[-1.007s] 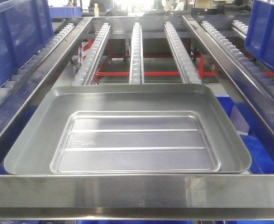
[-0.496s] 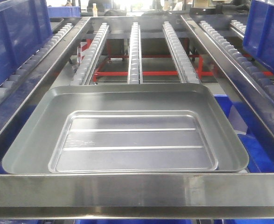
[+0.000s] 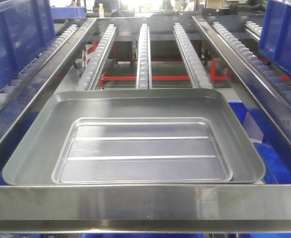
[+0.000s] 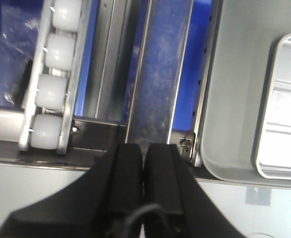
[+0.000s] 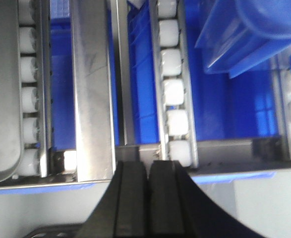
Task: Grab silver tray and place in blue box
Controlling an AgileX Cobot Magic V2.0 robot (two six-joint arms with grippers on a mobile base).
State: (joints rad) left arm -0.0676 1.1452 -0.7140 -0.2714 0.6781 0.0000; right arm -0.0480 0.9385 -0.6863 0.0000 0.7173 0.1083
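The silver tray (image 3: 135, 144) lies flat at the near end of the roller lanes, just behind the flat steel rail (image 3: 145, 203). Neither gripper shows in the front view. In the left wrist view my left gripper (image 4: 144, 148) is shut and empty over the rail, left of the tray's near left corner (image 4: 234, 99). In the right wrist view my right gripper (image 5: 148, 166) is shut and empty, right of the tray's corner (image 5: 1, 99). Blue boxes stand at the upper left (image 3: 16, 39) and upper right (image 3: 284, 34); another blue box (image 3: 279, 148) lies below the rack at right.
Three roller lanes (image 3: 144, 54) run away behind the tray, with side roller lanes (image 3: 254, 54) left and right. A red frame (image 3: 160, 78) shows beneath. White rollers (image 5: 172, 89) and a tilted blue bin (image 5: 254, 39) sit ahead of my right gripper.
The front view has shifted very slightly. The tray stays in the same place on the rollers.
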